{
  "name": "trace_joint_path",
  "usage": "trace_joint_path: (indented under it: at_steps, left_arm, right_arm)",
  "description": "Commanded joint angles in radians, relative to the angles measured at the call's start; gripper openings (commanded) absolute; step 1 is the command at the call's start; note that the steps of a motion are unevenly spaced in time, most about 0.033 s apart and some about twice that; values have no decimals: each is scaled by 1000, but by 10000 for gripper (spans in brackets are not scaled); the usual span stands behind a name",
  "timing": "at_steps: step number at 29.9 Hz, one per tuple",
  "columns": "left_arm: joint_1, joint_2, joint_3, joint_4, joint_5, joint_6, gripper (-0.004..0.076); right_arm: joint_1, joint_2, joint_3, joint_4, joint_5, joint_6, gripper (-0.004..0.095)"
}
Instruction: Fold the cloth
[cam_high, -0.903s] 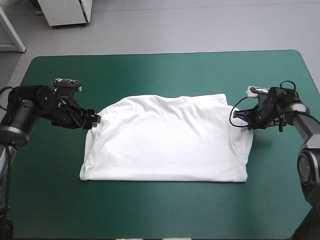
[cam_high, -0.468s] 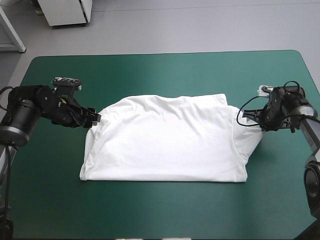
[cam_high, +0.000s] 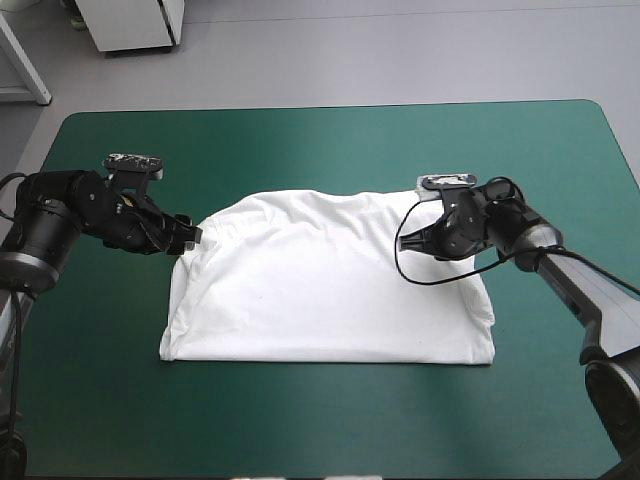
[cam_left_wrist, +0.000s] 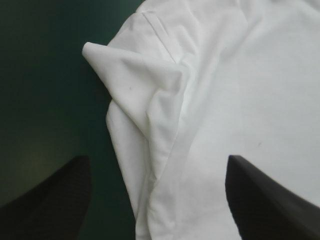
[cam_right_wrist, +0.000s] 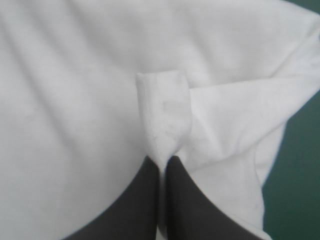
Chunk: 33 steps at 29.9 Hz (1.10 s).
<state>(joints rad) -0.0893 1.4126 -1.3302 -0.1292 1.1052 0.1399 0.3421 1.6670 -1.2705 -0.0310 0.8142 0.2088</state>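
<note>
The white short-sleeved T-shirt (cam_high: 330, 290) lies spread flat at the middle of the teal-green counter (cam_high: 300, 420). My right fingers (cam_high: 407, 243) are closed on a hemmed fold from its right side, held over the cloth. My left fingers (cam_high: 190, 237) stand apart at its left edge, one over white, one over green.

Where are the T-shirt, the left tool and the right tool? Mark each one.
T-shirt (cam_high: 320, 295): high view, middle of its flat white body.
left tool (cam_high: 190, 238): high view, between its fingertips, at the shirt's edge.
right tool (cam_right_wrist: 163, 165): right wrist view, between the shut fingertips pinching a fold.
</note>
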Motion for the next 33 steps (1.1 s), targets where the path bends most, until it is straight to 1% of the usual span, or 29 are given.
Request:
trace_joint_path:
  at_steps: [1,3,5,6,9,10,11,13,15,17,20,22,25,27,30,33]
  left_arm:
    - [-1,-33,-31,-12,-35,-3,544]
    - [-1,-33,-31,-12,-35,-3,544]
    - [-1,-33,-31,-17,-35,-3,544]
    - [-1,-33,-31,-19,-35,-3,544]
    - [-1,-33,-31,-20,-35,-3,544]
    - [-1,-33,-31,-20,-35,-3,544]
    - [-1,-33,-31,-20,-33,-3,544]
    - [-1,-33,-31,-20,-26,-3,544]
    - [-1,-33,-31,-16,-14,-3,544]
    - [-1,-33,-31,-9,11,-3,544]
    - [-1,-33,-31,16,65,-4,544]
    - [-1,-33,-26,49,98,-12,544]
    - [-1,-33,-5,129,151,-62,544]
    - [-1,-33,25,172,184,-91,544]
    - [-1,-48,107,176,180,-112,544]
    - [-1,-54,208,155,170,-114,544]
  right_arm:
    - [56,-50,-23,-15,-36,-8,-17]
    - [71,-46,-23,-13,-53,-26,15]
    - [74,-37,-23,3,-70,-51,119]
    - [74,-34,-23,9,-78,-58,210]
    - [74,-31,-23,-4,-99,-58,562]
    - [74,-35,-23,-18,-104,-49,666]
    - [73,-40,-31,-20,-97,-38,746]
    - [71,-55,-53,-45,-53,-13,827]
    - [71,-76,-82,-94,17,20,831]
    - [71,-109,-110,-120,129,30,809]
    - [71,-163,-119,-119,307,32,746]
    - [71,-190,-115,-115,403,33,703]
    - [73,-267,-50,-68,404,31,644]
    - [73,-325,9,-45,404,31,623]
    - [73,-418,140,-45,401,52,616]
    - [73,-491,248,-49,375,55,615]
